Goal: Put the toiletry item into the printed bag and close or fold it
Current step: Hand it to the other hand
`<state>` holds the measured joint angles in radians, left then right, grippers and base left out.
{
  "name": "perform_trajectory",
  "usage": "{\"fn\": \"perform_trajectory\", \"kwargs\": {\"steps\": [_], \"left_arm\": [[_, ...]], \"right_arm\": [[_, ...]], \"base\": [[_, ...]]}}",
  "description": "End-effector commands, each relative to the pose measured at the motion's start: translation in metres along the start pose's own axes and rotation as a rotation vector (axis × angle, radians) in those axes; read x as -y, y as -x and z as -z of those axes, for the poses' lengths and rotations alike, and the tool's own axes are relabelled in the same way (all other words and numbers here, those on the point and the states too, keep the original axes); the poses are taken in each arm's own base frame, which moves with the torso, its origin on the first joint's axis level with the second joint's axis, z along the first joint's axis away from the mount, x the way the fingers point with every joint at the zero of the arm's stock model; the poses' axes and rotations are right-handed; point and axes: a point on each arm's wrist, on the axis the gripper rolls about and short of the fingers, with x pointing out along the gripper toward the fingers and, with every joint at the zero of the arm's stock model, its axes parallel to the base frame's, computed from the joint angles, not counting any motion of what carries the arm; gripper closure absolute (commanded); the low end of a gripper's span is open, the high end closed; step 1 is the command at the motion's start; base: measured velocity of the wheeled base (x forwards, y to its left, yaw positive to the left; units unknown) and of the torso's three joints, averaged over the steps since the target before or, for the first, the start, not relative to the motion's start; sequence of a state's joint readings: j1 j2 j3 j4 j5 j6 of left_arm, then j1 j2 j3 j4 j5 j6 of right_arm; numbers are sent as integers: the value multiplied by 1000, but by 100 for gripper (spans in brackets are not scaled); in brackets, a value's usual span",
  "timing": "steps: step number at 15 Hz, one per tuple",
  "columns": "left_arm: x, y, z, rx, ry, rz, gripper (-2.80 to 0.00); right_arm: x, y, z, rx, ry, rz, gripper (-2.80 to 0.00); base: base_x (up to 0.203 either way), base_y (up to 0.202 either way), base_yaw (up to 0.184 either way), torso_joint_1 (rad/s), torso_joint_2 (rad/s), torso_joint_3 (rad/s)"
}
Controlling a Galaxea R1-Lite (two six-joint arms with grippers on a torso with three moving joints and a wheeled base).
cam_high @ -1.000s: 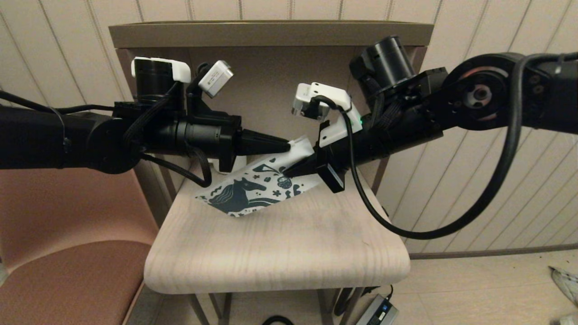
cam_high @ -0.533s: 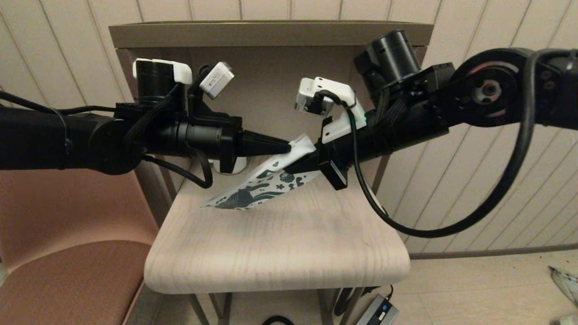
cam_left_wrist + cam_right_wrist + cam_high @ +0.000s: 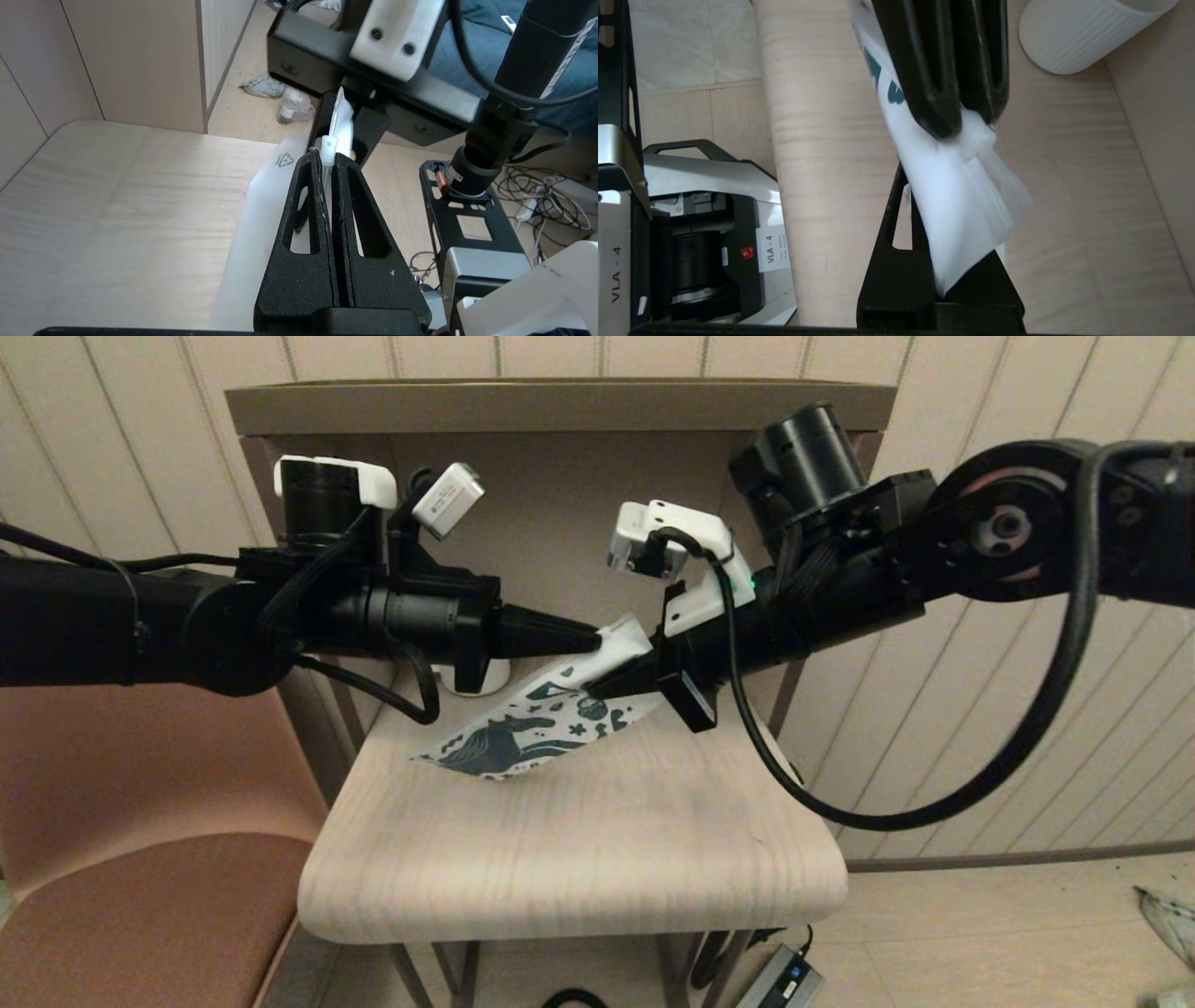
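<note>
The printed bag (image 3: 523,735) hangs slanted above the wooden table (image 3: 579,840), with its low left corner touching the top. My left gripper (image 3: 594,637) comes in from the left and is shut on the bag's white zip strip (image 3: 330,148). My right gripper (image 3: 599,689) reaches in from the right, just below it, and is shut on the bag's upper part (image 3: 957,219). In the right wrist view the left gripper's black fingers (image 3: 943,70) pinch the same white edge. The toiletry item is not in view.
A white ribbed mug (image 3: 1083,32) stands at the back of the table, mostly hidden behind the left arm (image 3: 478,679). A wall panel and a shelf close off the back. A brown seat (image 3: 140,859) is on the left, a power brick (image 3: 780,980) on the floor.
The bag tipped nearly edge-on half a second ago and has swung partly back, showing more print. The right gripper sits at about the same height as a second ago. The left gripper has held still.
</note>
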<state>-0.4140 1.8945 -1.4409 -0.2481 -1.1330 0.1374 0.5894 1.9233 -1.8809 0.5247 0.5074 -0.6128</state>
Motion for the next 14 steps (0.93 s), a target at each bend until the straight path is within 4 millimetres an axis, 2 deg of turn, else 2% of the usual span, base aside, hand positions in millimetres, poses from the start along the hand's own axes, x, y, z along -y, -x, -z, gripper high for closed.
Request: {"fn": "perform_trajectory", "kwargs": {"steps": [1, 5, 6, 14], "left_arm": [[1, 0, -2, 3, -6, 6, 0], [1, 1, -1, 2, -6, -6, 0], [0, 0, 0, -1, -4, -15, -280], [-1, -1, 1, -3, -1, -13, -280]], "right_arm": [[0, -6, 4, -12, -6, -15, 0], [0, -8, 5, -15, -8, -19, 0], [-1, -8, 5, -16, -9, -20, 0], [0, -11, 5, -17, -9, -24, 0]], "base": [[0, 0, 0, 0, 0, 0], [0, 0, 0, 0, 0, 0], [0, 0, 0, 0, 0, 0], [0, 0, 0, 0, 0, 0]]}}
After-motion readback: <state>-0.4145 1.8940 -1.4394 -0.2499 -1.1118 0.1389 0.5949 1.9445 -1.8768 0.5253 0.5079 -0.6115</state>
